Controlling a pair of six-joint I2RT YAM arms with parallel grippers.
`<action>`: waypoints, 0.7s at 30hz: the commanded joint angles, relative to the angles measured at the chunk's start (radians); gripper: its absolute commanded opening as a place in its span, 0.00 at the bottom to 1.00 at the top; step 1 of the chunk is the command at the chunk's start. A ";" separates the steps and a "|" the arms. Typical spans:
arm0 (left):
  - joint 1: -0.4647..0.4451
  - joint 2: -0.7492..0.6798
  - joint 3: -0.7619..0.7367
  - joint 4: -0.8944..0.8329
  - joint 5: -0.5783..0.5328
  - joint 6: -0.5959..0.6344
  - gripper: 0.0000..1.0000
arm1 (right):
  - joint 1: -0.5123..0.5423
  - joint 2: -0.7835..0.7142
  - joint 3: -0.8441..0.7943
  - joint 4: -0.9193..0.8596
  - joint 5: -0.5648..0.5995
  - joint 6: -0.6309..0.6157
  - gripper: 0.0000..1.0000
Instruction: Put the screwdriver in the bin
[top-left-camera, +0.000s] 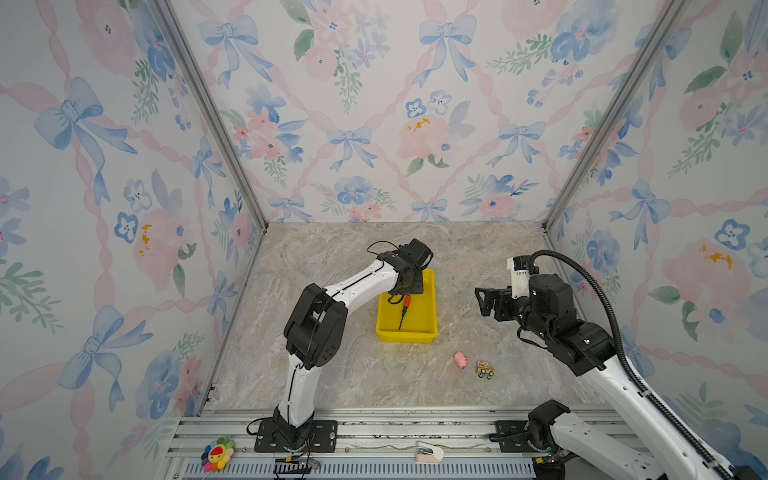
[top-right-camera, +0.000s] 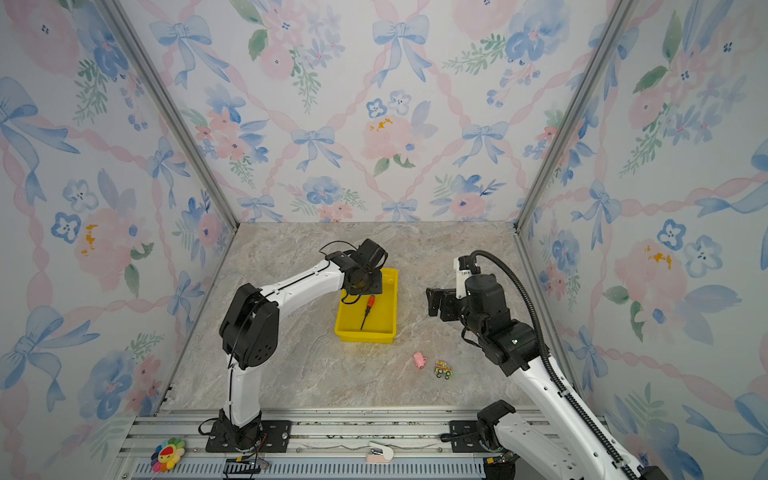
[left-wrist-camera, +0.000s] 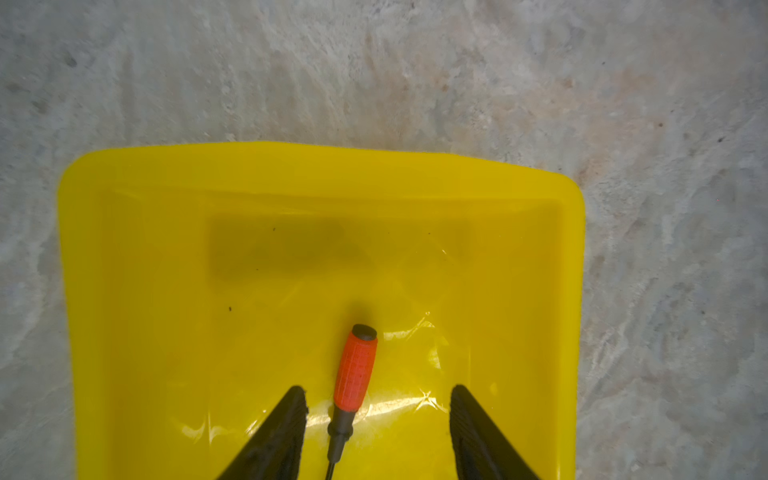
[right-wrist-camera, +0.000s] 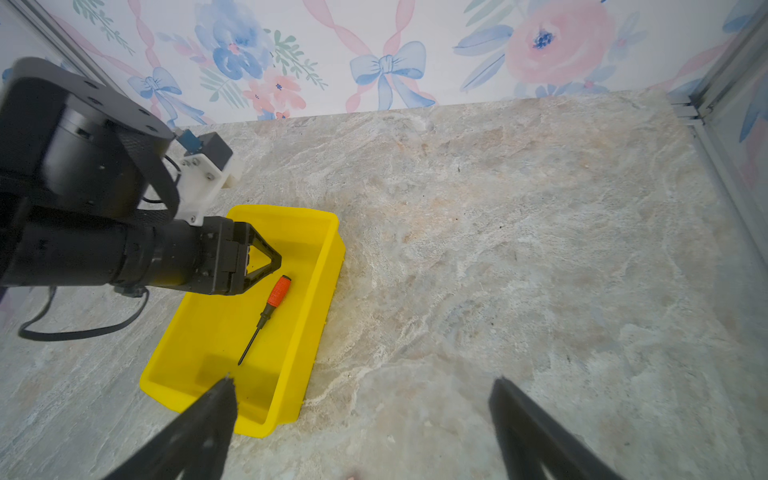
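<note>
Pincer on left arm (left-wrist-camera: 377, 388) half parted, empty, over screwdriver (left-wrist-camera: 356, 374) in bin (left-wrist-camera: 291, 164).

The small screwdriver with red-orange handle and thin dark shaft (left-wrist-camera: 355, 370) is cut by the left wrist view's edge short of its tip; the bright yellow low-walled plastic bin (left-wrist-camera: 291, 174) is cut off there too. In both top views the left arm's black wrist (top-left-camera: 405, 270) covers the bin's 11 o'clock corner and the left gripper (left-wrist-camera: 377, 390). The small pink toy (top-left-camera: 460, 360) off its 5 o'clock corner is a pig
</note>
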 joint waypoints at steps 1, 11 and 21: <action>0.011 -0.073 -0.042 -0.024 0.032 0.035 0.61 | -0.009 -0.002 0.006 0.003 0.043 -0.013 0.97; 0.046 -0.269 -0.141 -0.024 0.016 0.121 0.81 | -0.017 0.026 0.033 -0.053 0.098 0.007 0.97; 0.209 -0.504 -0.364 0.010 -0.075 0.262 0.97 | -0.146 -0.097 -0.048 -0.042 0.135 0.032 0.97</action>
